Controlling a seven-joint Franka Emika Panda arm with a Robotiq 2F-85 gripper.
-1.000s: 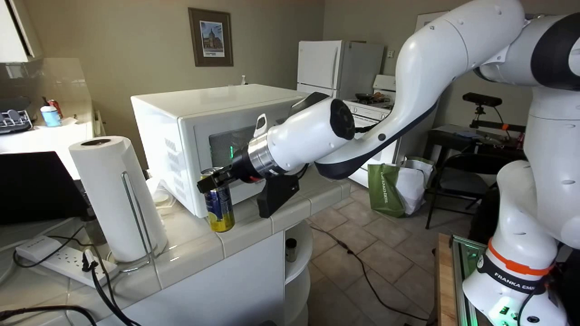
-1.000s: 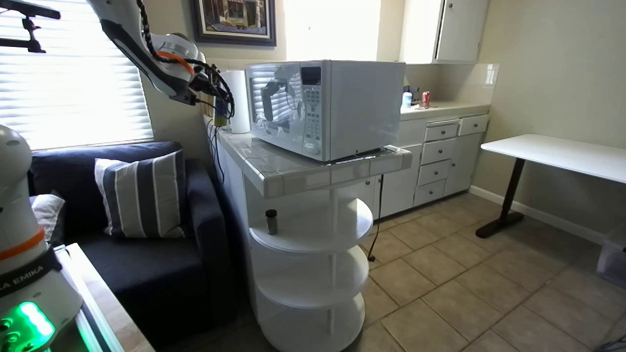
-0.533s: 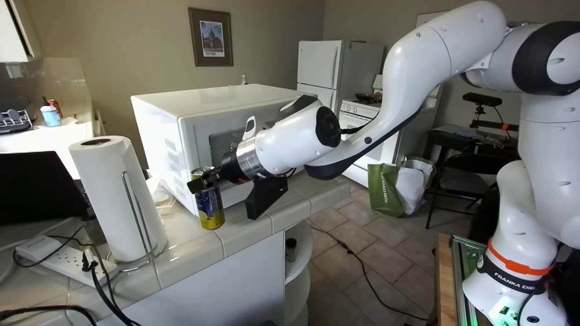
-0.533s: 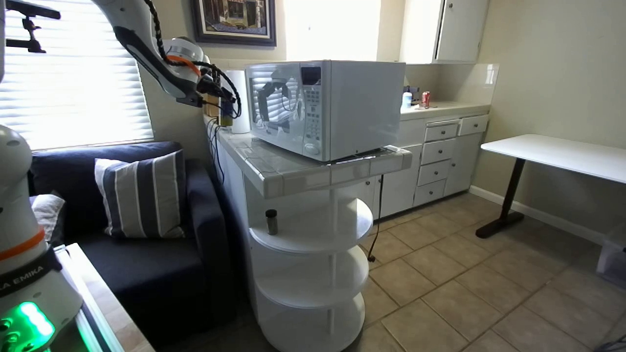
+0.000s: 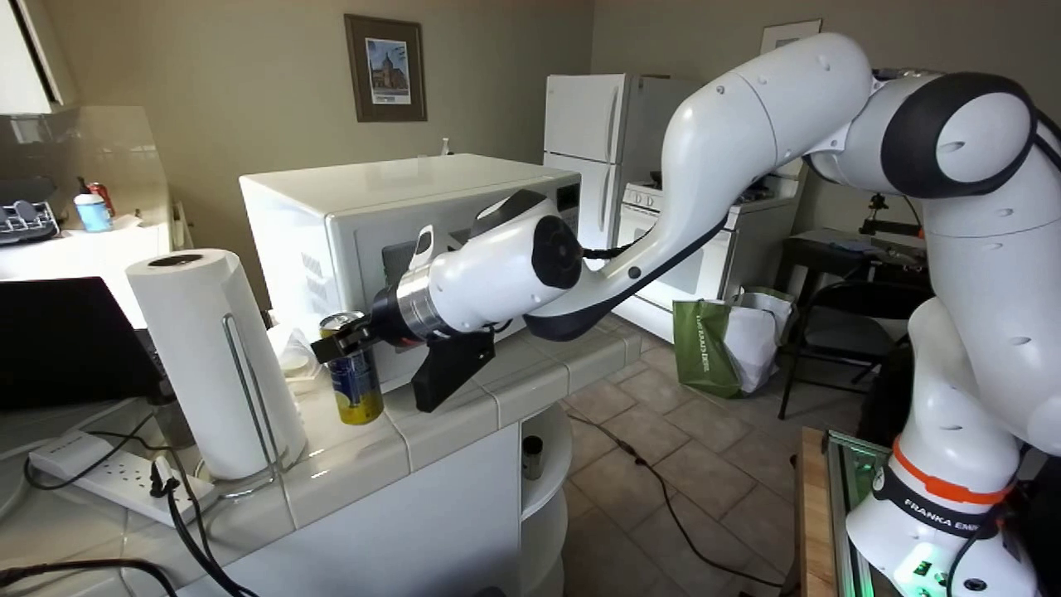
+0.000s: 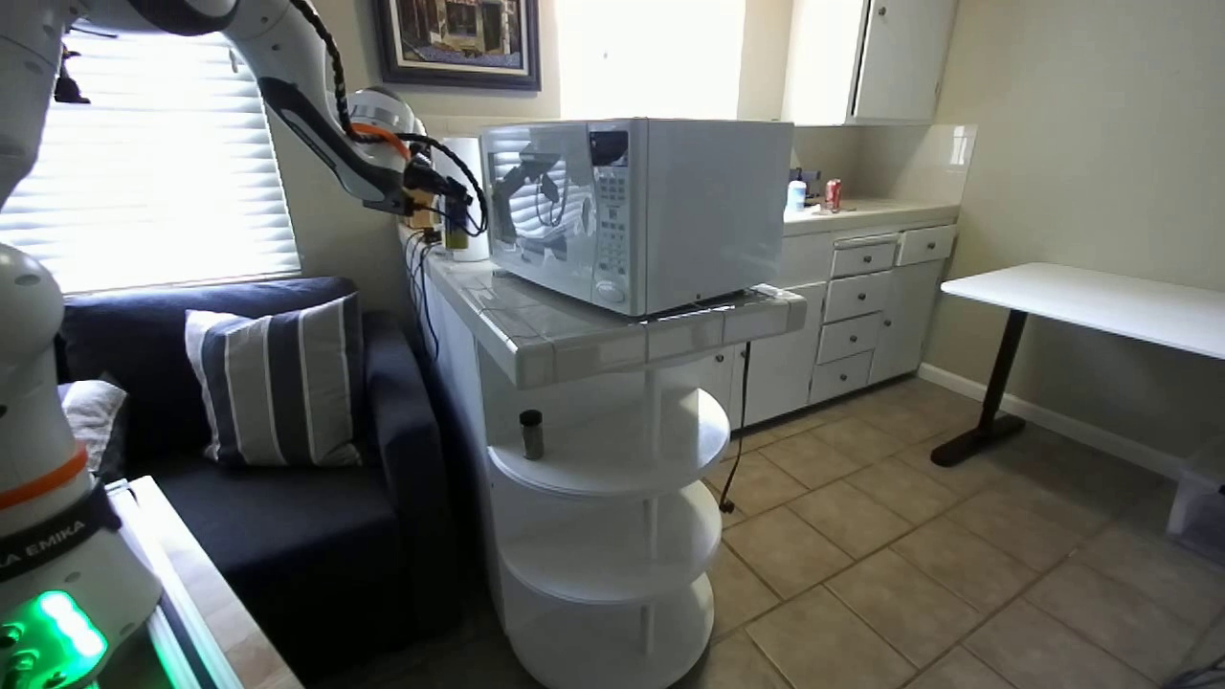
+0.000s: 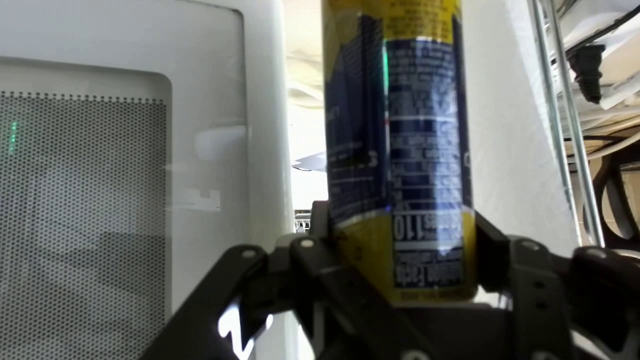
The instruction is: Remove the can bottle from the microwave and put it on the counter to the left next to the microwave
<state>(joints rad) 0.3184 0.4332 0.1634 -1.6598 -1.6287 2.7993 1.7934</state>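
Left side: the paper-towel roll stands on the desk, unmoved; right of it, the can bottle, near upright, has just shifted left in an exterior view, from before the front of the microwave to about its near left corner; the wrist view has the fingers pressed on the can from both sides, so it's grasped; can't tell whether its base clears the desk; farther right, the microwave hasn't moved and looks closed; my read: removal is done, this is the carry to the left-hand spot, nearly there; probably left to do: a touch more leftward, lower, let go; risk: knocking the roll, gap looks tight.
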